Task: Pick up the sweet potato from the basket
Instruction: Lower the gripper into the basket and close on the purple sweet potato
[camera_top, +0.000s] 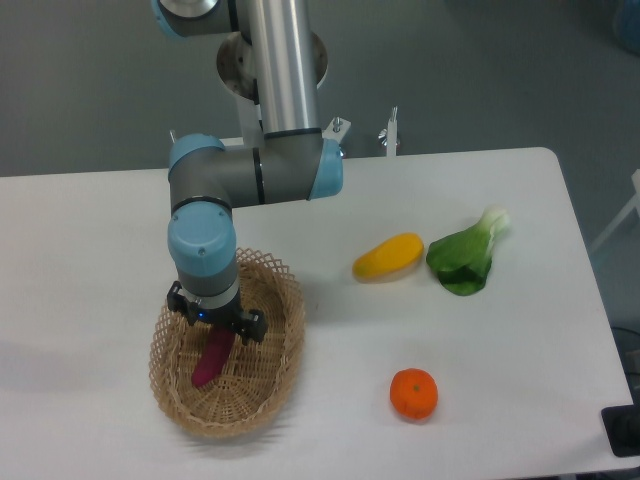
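Most of the approach looks done: the gripper (214, 322) hangs inside the basket (270, 385) right over the sweet potato's (207, 363) upper end; finger spacing cannot be told. Grasping and lifting remain.

Soft, even overhead light (faint shadows), slightly blurry, low-resolution picture.
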